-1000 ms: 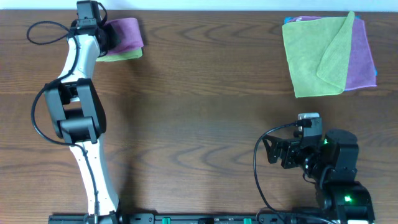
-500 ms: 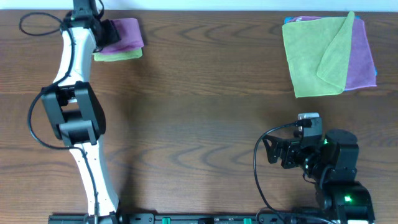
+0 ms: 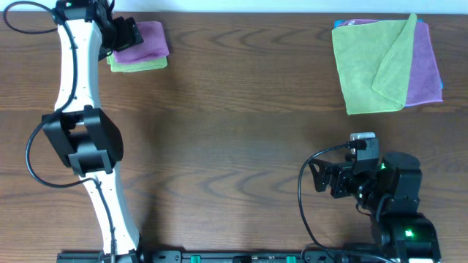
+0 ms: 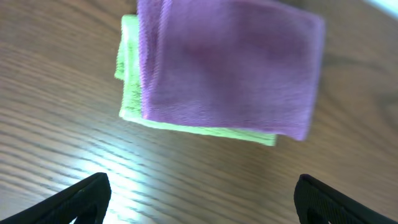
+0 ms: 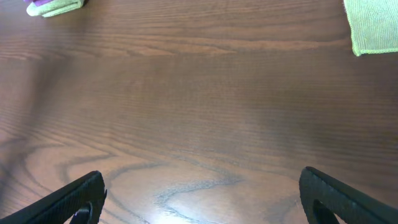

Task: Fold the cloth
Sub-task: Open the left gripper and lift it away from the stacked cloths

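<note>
Left wrist view shows me the left gripper point(image 4: 202, 200), fingers spread and empty, beside the folded purple cloth point(image 4: 227, 68) lying on a green cloth point(image 4: 129, 81), while the right gripper point(image 5: 200, 199) also gapes empty.

The left wrist view is soft only in its right part. There the lime cloth point(image 4: 130, 87) lies mostly hidden under the folded purple cloth point(image 4: 227, 68), with only 2 edges showing. The left claw point(image 4: 200, 198) shows just 2 fingertips, cut off at the bottom corners. The right claw point(image 5: 202, 199) is cropped the same way in its own view, where the green towel point(image 5: 373, 25) runs off the top right corner. Overhead, the left claw covers the purple cloth's left edge, and the purple towel point(image 3: 428, 69) is mostly buried under the green towel.
</note>
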{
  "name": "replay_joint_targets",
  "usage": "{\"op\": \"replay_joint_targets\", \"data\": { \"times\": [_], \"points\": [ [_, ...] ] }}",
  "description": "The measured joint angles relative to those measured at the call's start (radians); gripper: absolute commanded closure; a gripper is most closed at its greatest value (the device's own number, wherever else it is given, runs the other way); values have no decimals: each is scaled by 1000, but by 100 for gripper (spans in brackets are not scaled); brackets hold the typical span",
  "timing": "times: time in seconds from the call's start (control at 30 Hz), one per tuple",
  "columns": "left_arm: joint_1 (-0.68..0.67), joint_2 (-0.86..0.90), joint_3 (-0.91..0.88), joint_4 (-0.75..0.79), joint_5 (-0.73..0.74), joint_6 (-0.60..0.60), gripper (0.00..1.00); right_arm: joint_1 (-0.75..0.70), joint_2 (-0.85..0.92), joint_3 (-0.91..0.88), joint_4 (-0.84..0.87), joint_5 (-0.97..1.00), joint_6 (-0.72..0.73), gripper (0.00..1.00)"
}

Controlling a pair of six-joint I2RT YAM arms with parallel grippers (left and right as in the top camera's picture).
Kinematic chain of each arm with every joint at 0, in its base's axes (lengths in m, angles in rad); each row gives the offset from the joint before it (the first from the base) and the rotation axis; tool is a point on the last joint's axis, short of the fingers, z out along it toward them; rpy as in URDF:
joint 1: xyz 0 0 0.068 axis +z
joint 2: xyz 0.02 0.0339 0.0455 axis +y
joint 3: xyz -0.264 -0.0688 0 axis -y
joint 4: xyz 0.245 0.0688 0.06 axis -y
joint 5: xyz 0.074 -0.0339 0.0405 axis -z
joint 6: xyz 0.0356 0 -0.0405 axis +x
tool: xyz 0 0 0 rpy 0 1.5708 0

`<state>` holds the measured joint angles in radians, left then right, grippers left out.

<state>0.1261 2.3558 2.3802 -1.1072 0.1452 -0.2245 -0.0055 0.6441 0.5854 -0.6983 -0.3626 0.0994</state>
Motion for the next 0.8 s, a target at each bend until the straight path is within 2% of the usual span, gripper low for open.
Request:
{"op": "replay_joint_targets", "data": {
  "times": [0.23,0.4,0.57,0.8],
  "points": [
    [0,0,36,-14,138,-33,4,0,0,0,0,0,0,1],
    [-2,-7,40,-148,187,-9,5,0,0,0,0,0,0,1],
    [-6,-71,40,-214,183,34,5,0,0,0,0,0,0,1],
    [-8,-256,44,-349,105,78,5,0,0,0,0,0,0,1]
  ]
}}
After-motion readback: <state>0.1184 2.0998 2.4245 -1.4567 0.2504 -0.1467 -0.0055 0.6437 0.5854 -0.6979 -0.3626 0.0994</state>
